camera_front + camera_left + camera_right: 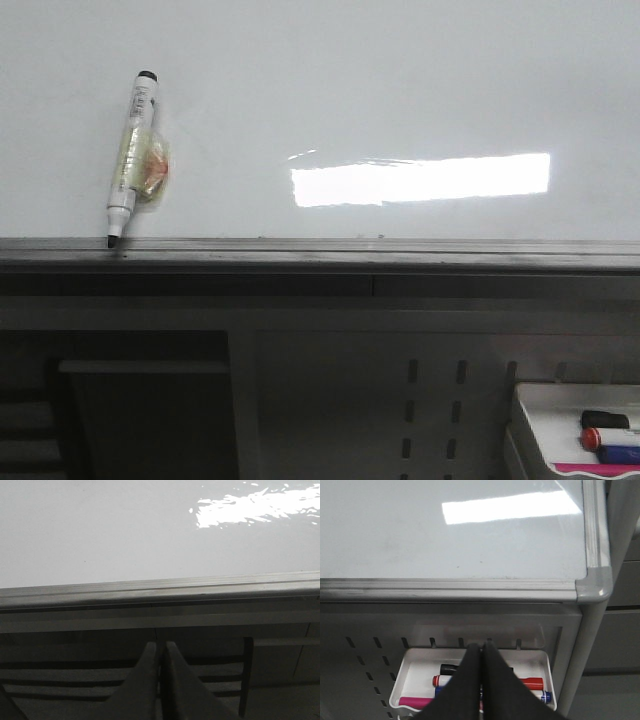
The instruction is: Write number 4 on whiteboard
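The whiteboard [420, 90] fills the upper front view, glossy white with a bright glare and a grey metal ledge [320, 255] along its lower edge. No number 4 shows on it. A white marker pen with a black cap [133, 150] leans on the board at the left, its tip on the ledge, with yellowish tape around its middle. My left gripper [160, 646] is shut and empty below the ledge [160, 587]. My right gripper [481, 646] is shut and empty above a tray of markers, below the whiteboard [445, 540].
A small white tray [472, 656] holds black, red, blue and pink markers; it also shows at the front view's lower right [530, 425]. A perforated grey panel [430, 400] lies below the ledge. The board's right corner [594, 582] meets a grey post.
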### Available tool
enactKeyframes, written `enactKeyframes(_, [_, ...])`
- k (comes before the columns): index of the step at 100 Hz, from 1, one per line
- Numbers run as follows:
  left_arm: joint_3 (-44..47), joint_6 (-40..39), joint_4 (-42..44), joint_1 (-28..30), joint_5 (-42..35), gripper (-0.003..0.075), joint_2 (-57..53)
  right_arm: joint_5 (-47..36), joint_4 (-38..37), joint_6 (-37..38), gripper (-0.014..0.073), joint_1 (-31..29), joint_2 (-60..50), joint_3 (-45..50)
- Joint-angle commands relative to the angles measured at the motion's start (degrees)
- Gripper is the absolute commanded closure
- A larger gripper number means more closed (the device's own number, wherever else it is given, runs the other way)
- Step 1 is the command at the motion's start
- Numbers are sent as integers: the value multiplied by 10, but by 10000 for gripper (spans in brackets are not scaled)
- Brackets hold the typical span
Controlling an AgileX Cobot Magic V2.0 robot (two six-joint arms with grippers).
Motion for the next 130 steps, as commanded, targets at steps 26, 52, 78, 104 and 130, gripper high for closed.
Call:
enactKeyframes(26, [20, -2, 0, 0, -34, 741, -14, -12, -1, -2, 659, -5, -9, 12])
enactKeyframes(52, [20, -2, 0, 0, -34, 741, -14, -12, -1, -2, 659, -5, -9, 12])
enactKeyframes(78, [20, -2, 2, 0, -35, 741, -14, -12, -1, -2, 659, -5, -9, 12])
enactKeyframes(104, [20, -2, 8, 0, -46, 741, -14, -15, -1, -2, 659, -5, -9, 12])
enactKeyframes(130, [20, -2, 11, 0, -47, 741, -14, -91, -6, -3, 659, -5, -9, 12])
